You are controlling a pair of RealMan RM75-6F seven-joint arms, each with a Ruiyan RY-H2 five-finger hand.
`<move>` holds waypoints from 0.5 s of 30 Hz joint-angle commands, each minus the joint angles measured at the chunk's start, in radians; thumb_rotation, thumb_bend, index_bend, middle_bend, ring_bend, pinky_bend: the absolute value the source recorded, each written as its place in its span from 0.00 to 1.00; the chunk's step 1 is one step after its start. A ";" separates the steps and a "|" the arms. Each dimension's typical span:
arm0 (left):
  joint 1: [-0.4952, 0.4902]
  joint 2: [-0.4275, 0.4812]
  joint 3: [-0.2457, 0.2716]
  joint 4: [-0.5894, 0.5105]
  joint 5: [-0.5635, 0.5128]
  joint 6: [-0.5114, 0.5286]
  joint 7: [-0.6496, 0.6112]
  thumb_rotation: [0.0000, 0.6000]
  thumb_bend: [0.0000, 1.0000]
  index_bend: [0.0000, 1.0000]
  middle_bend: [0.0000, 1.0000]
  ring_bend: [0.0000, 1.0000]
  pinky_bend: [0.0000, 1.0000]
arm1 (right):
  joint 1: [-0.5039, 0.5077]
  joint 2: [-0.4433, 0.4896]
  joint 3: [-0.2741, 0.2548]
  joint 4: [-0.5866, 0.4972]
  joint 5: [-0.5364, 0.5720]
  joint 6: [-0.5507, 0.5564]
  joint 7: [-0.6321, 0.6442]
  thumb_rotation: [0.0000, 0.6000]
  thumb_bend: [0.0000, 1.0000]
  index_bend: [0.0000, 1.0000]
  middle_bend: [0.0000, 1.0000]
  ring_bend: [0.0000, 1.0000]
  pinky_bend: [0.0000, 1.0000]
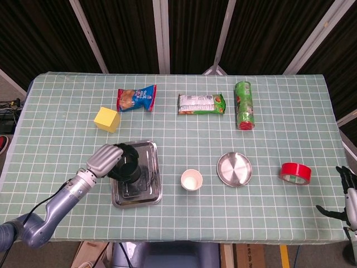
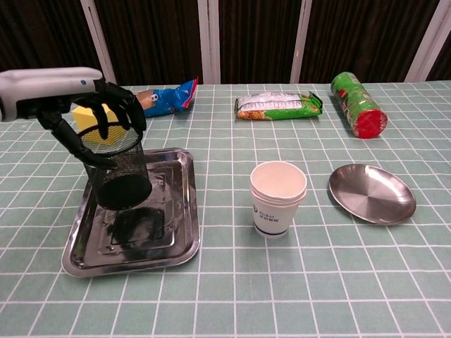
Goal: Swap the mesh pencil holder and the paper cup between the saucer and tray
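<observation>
Left robot hand (image 2: pixel 91 113): grasping mesh pencil holder (image 2: pixel 118 172) by its rim.
Holder position: tilted, just above tray (image 2: pixel 176 243).
Paper cup (image 2: pixel 277 198): on counter (image 2: pixel 338 282), beside saucer (image 2: pixel 371 193).
Risk: tilted release may topple holder.

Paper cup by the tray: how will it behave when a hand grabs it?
The paper cup looks empty, so probably light and easy to knock over. Its thin walls likely crush under a firm squeeze. It appears to be several nested cups, so a rim grip may lift only the top one.
</observation>
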 commanded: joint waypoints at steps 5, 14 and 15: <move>-0.003 -0.062 0.029 0.084 0.049 -0.038 -0.026 1.00 0.20 0.33 0.18 0.17 0.34 | -0.005 0.006 -0.004 -0.004 -0.011 0.007 0.004 1.00 0.00 0.00 0.00 0.01 0.00; -0.011 -0.047 0.010 0.048 0.073 -0.035 -0.040 1.00 0.03 0.21 0.00 0.00 0.11 | -0.011 0.010 -0.010 0.008 -0.033 0.026 -0.013 1.00 0.00 0.00 0.00 0.00 0.00; -0.009 -0.037 0.010 0.037 0.081 -0.030 -0.046 1.00 0.02 0.21 0.00 0.00 0.10 | -0.011 0.008 -0.010 0.009 -0.034 0.027 -0.016 1.00 0.00 0.00 0.00 0.00 0.00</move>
